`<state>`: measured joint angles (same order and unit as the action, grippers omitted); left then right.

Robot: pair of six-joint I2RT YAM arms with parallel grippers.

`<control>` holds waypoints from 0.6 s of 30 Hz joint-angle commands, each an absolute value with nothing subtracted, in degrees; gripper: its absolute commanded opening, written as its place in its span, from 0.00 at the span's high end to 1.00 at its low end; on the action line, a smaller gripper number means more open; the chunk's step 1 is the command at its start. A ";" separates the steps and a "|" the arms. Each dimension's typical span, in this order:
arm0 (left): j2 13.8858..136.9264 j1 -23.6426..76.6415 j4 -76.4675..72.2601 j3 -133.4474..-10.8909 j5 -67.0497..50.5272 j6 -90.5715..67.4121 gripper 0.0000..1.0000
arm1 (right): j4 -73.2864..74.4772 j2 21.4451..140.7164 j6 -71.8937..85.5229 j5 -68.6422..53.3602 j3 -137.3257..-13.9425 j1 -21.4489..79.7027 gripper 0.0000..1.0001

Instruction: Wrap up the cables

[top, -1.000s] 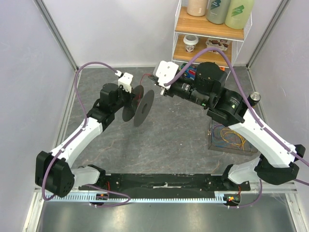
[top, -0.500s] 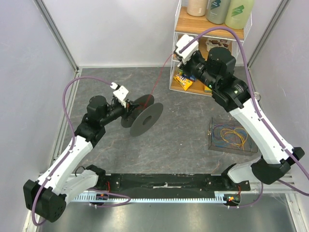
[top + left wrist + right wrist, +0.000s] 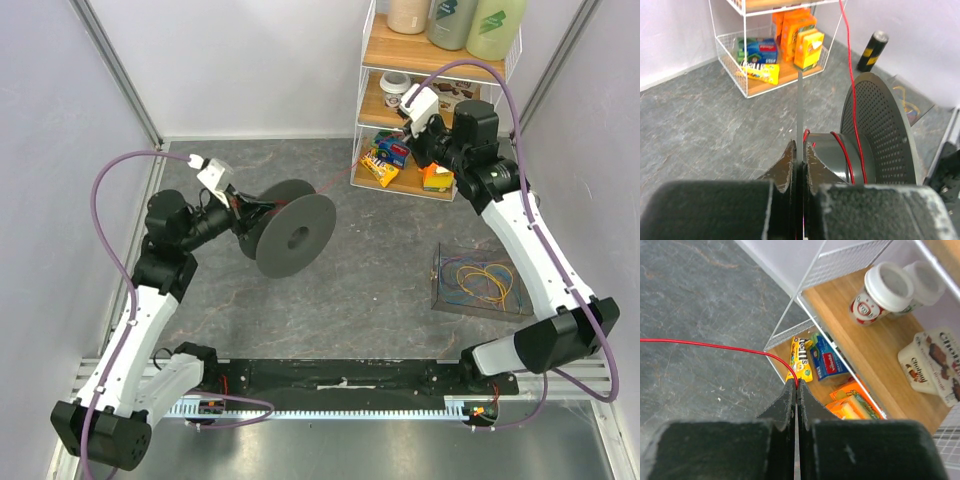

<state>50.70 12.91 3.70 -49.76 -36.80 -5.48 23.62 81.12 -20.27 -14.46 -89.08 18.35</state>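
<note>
Above the table (image 3: 380, 290), left claw (image 3: 798, 148) clamps the perforated spool (image 3: 880, 130) by its thin flange; right claw (image 3: 796, 385) pinches red cable (image 3: 705, 344).

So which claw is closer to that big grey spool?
Left. The left gripper is clamped on one disc of the spool. The right gripper is well off by the wire shelf, pinching the red cable that runs to the spool.

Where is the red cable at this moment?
The red cable stretches from the spool in the left gripper, centre-left in the top view, to the right gripper before the shelf at back right.
</note>
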 commanded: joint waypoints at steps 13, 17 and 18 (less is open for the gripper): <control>56.16 6.07 -8.09 -64.24 -34.38 -40.95 0.98 | 20.74 80.69 -18.20 -27.86 -77.88 14.85 1.00; 58.35 5.98 -6.07 -67.32 -27.78 -44.73 0.98 | 19.25 77.61 -15.04 -31.28 -72.87 14.94 1.00; 58.88 6.06 -5.98 -67.93 -26.73 -45.61 0.98 | 18.81 76.65 -14.25 -31.90 -71.21 15.20 1.00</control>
